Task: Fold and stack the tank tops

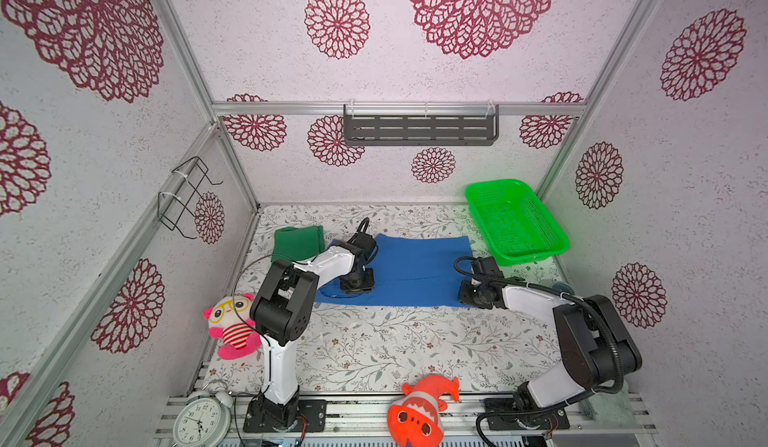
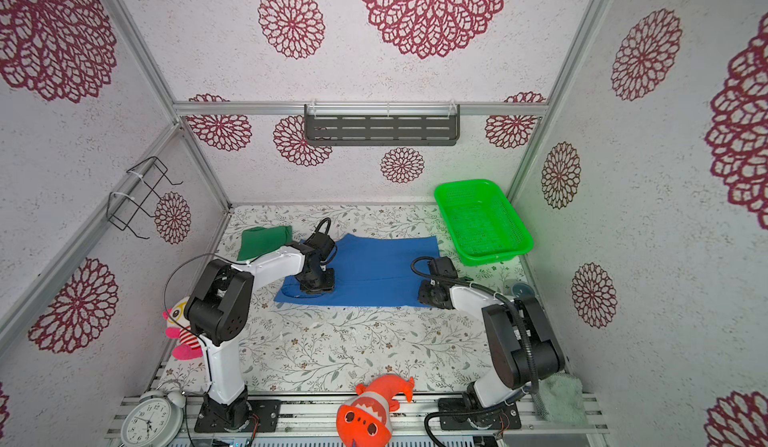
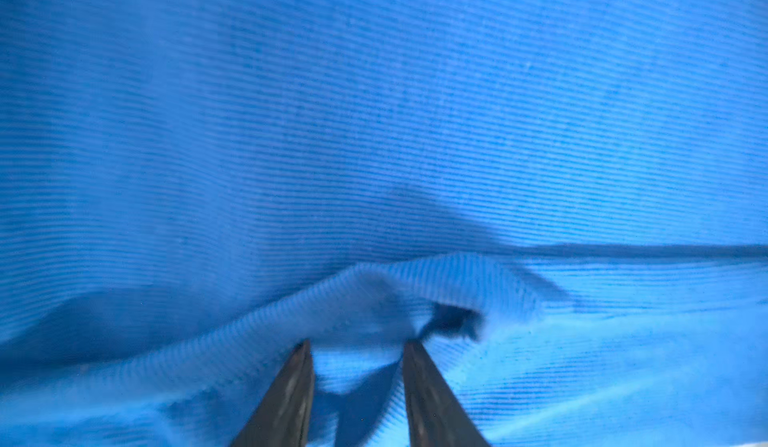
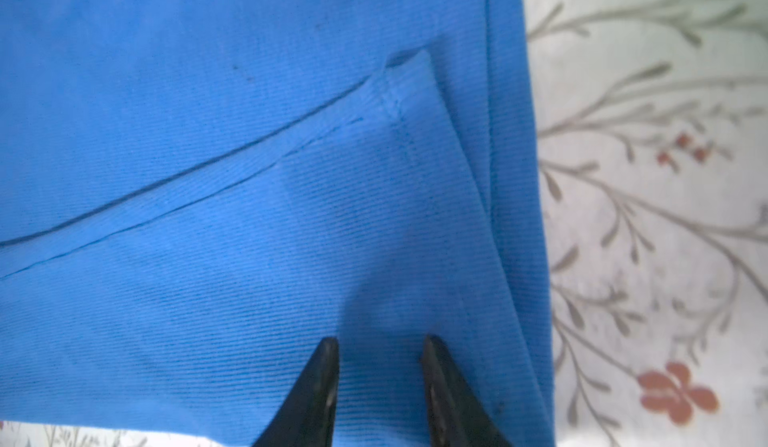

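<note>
Quick look at the fold setup. The royal blue tank top is partly folded on the floral tablecloth, a bit toward 12 o'clock from the table's centre. It lies lengthwise from 9 to 3.

The dark green tank top is already a folded square at about 10 o'clock. It sits just beside the blue one's far corner, though the left arm hides whether they touch.

The left gripper is down on the blue top's 9 o'clock end. In its wrist view the fingers stand apart, with ribbed blue cloth showing in the gap. A rumpled ridge of fabric is bunched right at the tips.

The right gripper is at the 3 o'clock end, near the 4 o'clock corner. Its fingers are apart too and rest on flat cloth, with nothing pinched. That view also shows a stitched curved edge folded over the top layer, and tablecloth just past the side edge.

The bright green mesh basket is at 2 o'clock, tipped against the wall corner.

As for readable writing, it's the numerals on the white alarm clock at 7 o'clock. A pink plush toy sits at 8 and an orange shark plush at 6.
</note>
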